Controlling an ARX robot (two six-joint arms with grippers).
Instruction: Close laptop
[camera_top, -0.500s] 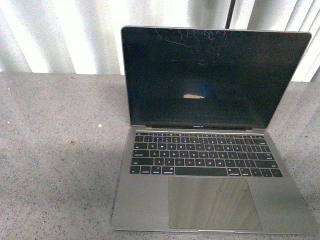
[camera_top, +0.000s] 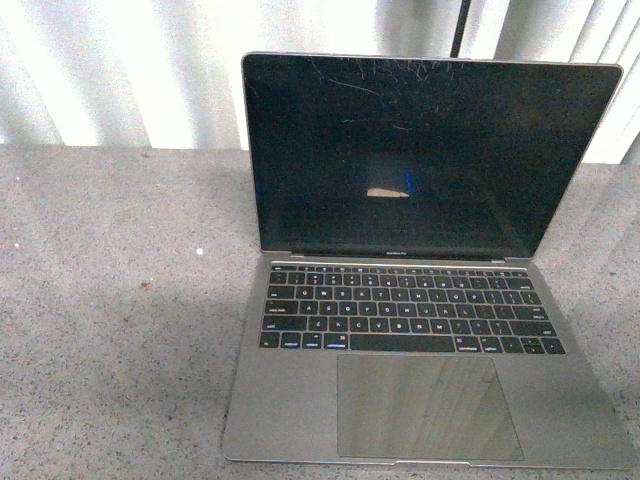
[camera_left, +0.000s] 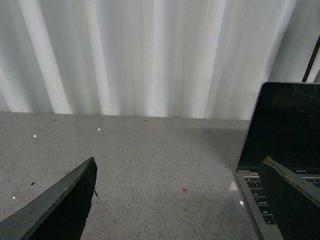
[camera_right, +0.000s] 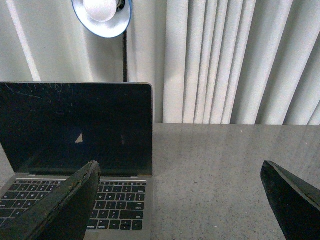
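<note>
The laptop (camera_top: 410, 300) lies open on the grey speckled table (camera_top: 120, 300), right of centre. Its scratched black screen (camera_top: 420, 150) stands nearly upright behind the black keys and large trackpad (camera_top: 428, 405). Neither gripper shows in the front view. In the left wrist view my left gripper (camera_left: 179, 162) is open above bare table beside the laptop (camera_left: 280, 145); one finger (camera_left: 295, 200) overlaps the keyboard's edge. In the right wrist view my right gripper (camera_right: 180, 165) is open over bare table at the laptop's (camera_right: 75, 125) other side, with one finger (camera_right: 70, 205) in front of the keys.
A white pleated curtain (camera_top: 120, 70) hangs behind the table. A lamp with a round blue-white shade (camera_right: 102, 15) on a thin black pole (camera_top: 460, 28) stands behind the laptop's lid. A small red speck (camera_left: 185, 190) marks the table left of the laptop.
</note>
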